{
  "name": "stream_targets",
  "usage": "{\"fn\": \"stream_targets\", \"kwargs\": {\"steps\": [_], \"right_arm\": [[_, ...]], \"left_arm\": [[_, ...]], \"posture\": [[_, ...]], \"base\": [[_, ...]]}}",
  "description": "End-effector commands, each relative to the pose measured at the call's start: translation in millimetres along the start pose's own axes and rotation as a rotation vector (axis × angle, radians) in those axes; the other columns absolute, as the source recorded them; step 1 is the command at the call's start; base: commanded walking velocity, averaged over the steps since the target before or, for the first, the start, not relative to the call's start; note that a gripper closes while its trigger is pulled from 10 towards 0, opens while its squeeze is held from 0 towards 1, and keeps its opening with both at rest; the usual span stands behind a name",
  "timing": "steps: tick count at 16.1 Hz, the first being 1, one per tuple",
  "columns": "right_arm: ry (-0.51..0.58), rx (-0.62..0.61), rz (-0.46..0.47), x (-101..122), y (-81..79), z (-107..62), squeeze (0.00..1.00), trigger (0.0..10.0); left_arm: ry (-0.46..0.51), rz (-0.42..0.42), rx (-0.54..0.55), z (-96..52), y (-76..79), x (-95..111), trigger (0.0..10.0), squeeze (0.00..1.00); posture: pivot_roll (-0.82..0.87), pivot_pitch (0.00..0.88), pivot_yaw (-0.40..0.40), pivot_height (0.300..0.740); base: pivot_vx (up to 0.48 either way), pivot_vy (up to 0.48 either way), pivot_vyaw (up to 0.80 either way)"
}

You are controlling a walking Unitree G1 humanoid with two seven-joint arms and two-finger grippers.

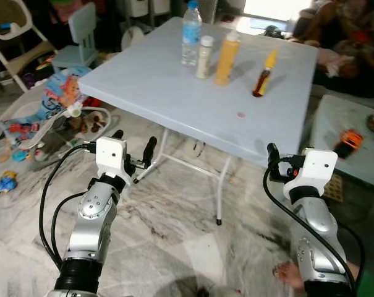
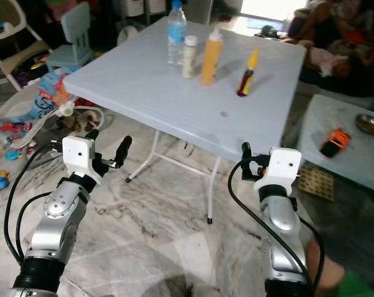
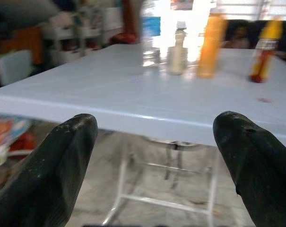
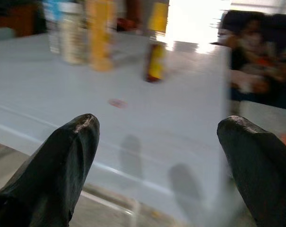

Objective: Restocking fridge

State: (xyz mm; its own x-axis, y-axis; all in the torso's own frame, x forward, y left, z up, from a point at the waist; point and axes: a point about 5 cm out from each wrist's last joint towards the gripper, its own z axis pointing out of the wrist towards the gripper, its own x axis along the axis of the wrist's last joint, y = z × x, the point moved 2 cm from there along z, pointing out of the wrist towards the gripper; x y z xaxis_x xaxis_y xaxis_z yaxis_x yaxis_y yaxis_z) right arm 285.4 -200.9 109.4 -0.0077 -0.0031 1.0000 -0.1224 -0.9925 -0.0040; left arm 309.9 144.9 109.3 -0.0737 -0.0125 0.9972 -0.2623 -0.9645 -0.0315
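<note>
i see a pale blue folding worktop [image 1: 174, 93] standing on a marbled floor [image 1: 174, 216]. four task items stand in a row on the far half of the worktop: a clear water bottle [image 1: 190, 34] with a blue label, just beside it a small cream bottle [image 1: 204, 57] with a white cap, next an orange-yellow bottle [image 1: 227, 57], and, set apart toward my right, a sauce bottle [image 1: 264, 74] with a yellow cap and dark red base. all four are upright. a small reddish spot [image 1: 240, 114] lies on the worktop surface nearer me.

left tool [image 1: 135, 148]: raised in front of the near left edge of the worktop, higher than its surface, fingers spread and released, grasping nothing. in the left wrist view both fingers [image 3: 53, 170] frame the worktop edge with the bottles beyond.

right tool [image 4: 157, 165]: held at the near right corner of the worktop, fingers wide apart and empty; the right wrist view looks across the surface toward the sauce bottle.

a second pale surface on my right carries an orange object [image 1: 347, 141]. a small blue child's chair [image 1: 78, 37] and scattered toys [image 1: 57, 105] stand on the floor to my left. a person's bare foot [image 1: 290, 274] shows beside my right arm.
</note>
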Motion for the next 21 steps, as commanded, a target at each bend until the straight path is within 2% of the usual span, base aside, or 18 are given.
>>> {"fn": "stream_targets", "kwargs": {"steps": [1,3,11,12,13,15,18,21], "right_arm": [[0.024,0.036,0.014,6.0,-12.4,3.2,0.00,10.0],[0.023,0.034,0.017,5.5,-11.5,2.8,0.00,10.0],[0.049,0.033,0.010,11.8,-11.7,11.1,0.00,10.0],[0.047,0.033,0.008,10.7,-11.8,9.8,0.00,10.0],[0.041,0.038,0.007,9.0,-13.6,9.0,0.00,10.0],[0.043,0.037,0.007,9.7,-14.1,10.9,0.00,10.0],[0.042,0.015,0.001,8.1,-9.9,11.4,0.00,10.0],[0.021,-0.014,0.007,1.8,-5.7,9.2,0.00,10.0]], "left_arm": [[-0.021,0.009,0.038,-4.0,-11.2,-2.8,10.0,0.00],[-0.024,0.023,0.056,-4.0,-13.3,-3.4,10.0,0.00],[-0.035,0.026,0.066,2.3,-13.5,-3.1,10.0,0.00],[-0.042,0.015,0.073,2.2,-12.5,-4.6,10.0,0.00],[-0.028,0.034,0.038,0.2,-4.1,-4.6,10.0,0.00],[-0.021,0.049,0.028,0.6,-2.8,-3.4,10.0,0.00],[-0.027,0.070,0.021,-0.6,-4.7,-4.4,10.0,0.00],[-0.058,0.082,0.053,-3.9,-13.8,-10.8,10.0,0.00]], "posture": [[0.04,0.000,-0.035,0.740],[0.04,0.000,-0.034,0.740],[0.03,0.000,-0.020,0.740],[0.03,0.000,-0.020,0.740],[0.03,0.000,-0.020,0.740],[0.03,0.000,-0.020,0.740],[0.04,0.000,-0.018,0.740],[0.04,0.000,-0.019,0.740]], "base": [[0.439,0.000,0.00],[0.433,0.000,0.00],[0.352,0.325,0.00],[0.330,0.349,0.00],[0.315,0.360,0.00],[0.279,0.186,0.00],[0.000,0.000,0.00],[0.000,0.000,0.00]]}}
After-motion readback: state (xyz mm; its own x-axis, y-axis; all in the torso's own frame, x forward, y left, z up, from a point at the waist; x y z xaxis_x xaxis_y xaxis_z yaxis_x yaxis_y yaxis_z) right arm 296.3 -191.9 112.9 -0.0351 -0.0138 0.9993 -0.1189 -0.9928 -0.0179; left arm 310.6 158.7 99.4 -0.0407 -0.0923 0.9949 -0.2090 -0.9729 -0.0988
